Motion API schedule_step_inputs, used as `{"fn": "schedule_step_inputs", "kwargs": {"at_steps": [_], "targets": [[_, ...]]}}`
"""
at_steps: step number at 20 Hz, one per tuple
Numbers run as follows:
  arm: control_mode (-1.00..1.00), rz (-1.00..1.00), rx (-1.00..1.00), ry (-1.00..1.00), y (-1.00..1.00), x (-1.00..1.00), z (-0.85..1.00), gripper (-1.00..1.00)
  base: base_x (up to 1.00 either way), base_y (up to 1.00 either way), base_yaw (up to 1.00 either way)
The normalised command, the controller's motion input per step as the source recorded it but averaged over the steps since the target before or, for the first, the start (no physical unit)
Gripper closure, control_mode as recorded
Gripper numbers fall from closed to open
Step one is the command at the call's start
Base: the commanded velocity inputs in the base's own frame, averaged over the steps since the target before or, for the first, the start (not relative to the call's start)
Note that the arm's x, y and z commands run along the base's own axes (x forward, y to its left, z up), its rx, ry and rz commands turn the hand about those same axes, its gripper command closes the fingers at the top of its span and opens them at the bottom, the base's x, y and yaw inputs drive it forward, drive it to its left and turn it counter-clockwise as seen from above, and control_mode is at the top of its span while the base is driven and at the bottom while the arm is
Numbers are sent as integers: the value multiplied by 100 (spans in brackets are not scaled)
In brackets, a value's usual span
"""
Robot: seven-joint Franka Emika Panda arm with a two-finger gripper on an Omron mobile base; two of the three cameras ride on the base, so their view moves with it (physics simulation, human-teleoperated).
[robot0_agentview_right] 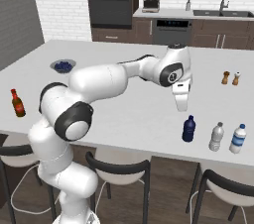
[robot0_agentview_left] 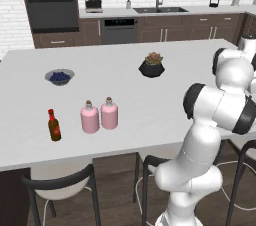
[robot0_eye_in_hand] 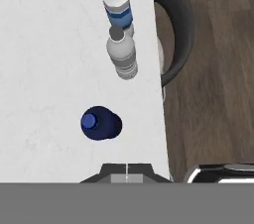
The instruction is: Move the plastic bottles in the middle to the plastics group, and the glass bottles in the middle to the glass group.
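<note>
- My tool [robot0_agentview_right: 182, 105] hangs above the table [robot0_agentview_right: 129, 104] with its jaws together, holding nothing.
- The blue bottle [robot0_agentview_right: 188, 129] stands just below it, near the front edge — beside the grey bottle [robot0_agentview_right: 216, 136].
- Two pink flasks [robot0_agentview_left: 99, 115] stand together, the sauce bottle [robot0_agentview_left: 54, 125] near them.

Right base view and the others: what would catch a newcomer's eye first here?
The white arm reaches across the island counter, its gripper shut and empty above the dark blue bottle. That bottle stands upright near the front edge, beside a clear-grey bottle and a blue-labelled bottle. Toward the other end, two pink corked flasks stand side by side, with a red-brown sauce bottle close by.
</note>
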Motion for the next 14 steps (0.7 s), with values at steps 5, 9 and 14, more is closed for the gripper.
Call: {"fn": "schedule_step_inputs", "kwargs": {"at_steps": [5, 9, 14], "targets": [[-100, 7, -9, -11, 100, -75, 0, 100, 0, 0, 0], [-100, 8, -9, -22, 100, -60, 5, 100, 0, 0, 0], [-100, 8, -9, -17, 83, -59, 64, 100, 0, 0, 0]]}}
